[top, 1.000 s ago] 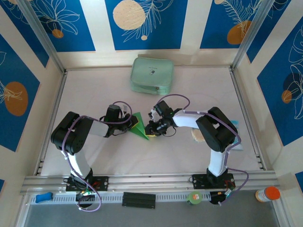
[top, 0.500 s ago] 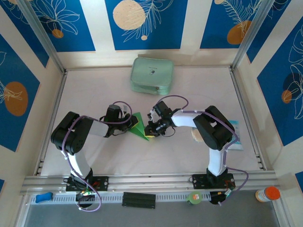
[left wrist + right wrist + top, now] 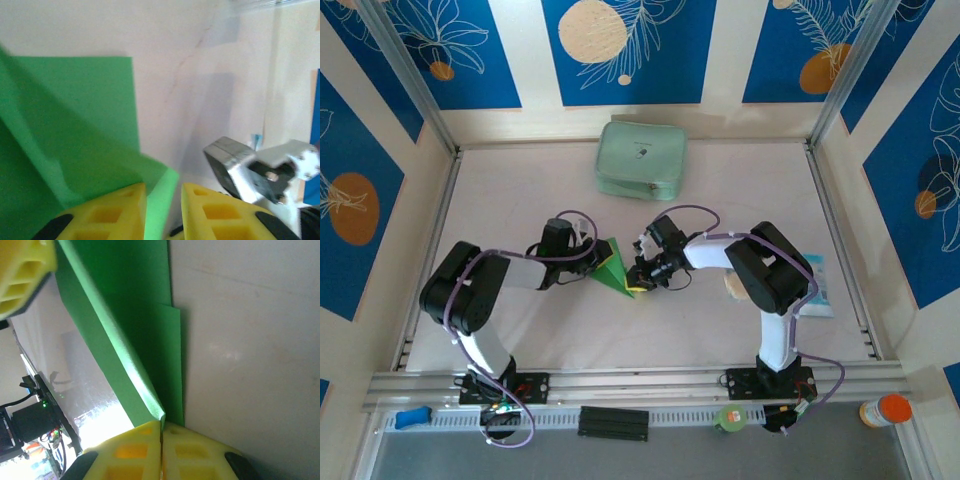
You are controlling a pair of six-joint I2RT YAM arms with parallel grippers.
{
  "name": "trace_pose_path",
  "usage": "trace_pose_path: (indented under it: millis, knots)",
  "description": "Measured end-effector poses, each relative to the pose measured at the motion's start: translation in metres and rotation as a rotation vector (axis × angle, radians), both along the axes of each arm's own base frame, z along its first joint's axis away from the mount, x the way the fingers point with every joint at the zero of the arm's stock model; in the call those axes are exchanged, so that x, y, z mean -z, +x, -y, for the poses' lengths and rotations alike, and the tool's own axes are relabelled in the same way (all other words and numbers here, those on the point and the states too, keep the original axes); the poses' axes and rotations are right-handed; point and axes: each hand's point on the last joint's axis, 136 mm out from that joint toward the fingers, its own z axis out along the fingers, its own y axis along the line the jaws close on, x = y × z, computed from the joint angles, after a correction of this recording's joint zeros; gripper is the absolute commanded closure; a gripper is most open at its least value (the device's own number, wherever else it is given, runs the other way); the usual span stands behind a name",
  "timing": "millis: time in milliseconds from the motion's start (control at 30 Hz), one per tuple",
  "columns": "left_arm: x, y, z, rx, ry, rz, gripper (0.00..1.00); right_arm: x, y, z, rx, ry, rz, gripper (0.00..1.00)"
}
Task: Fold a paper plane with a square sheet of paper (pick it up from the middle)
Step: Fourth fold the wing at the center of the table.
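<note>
The thin bright green paper sheet (image 3: 611, 268), creased into a layered triangle, sits on the matte white table (image 3: 740, 190) between the 2 arms, its folded corner pinched flat by the right gripper (image 3: 161, 426), its edge between the left gripper's (image 3: 163, 189) slightly parted yellow fingers (image 3: 112, 212).

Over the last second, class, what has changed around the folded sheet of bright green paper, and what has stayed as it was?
The left arm's elbow swung out to the left, and the left gripper loosened slightly around the folded sheet of bright green paper. The right gripper pinched shut on its corner. The paper and the pale mint-green zip pouch stayed put.
</note>
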Motion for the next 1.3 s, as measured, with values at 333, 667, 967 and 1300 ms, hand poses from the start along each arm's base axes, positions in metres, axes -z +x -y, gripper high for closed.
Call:
trace_pose_path:
  millis: [333,667,967,1300]
  knots:
    - [0.0,-0.01,-0.002,0.012,-0.015,0.011,0.78,-0.001,0.0,0.0,0.005,0.028,-0.014,0.93]
    - [0.016,-0.012,0.002,0.021,-0.032,-0.007,0.79,-0.001,0.001,0.0,0.014,0.036,-0.025,0.92]
    - [0.022,-0.009,0.004,0.011,-0.04,-0.028,0.79,-0.001,0.0,0.0,0.013,0.038,-0.026,0.87]
    - [0.024,-0.009,0.004,0.008,-0.031,-0.051,0.78,-0.011,-0.002,0.008,0.036,0.038,0.0,0.71]
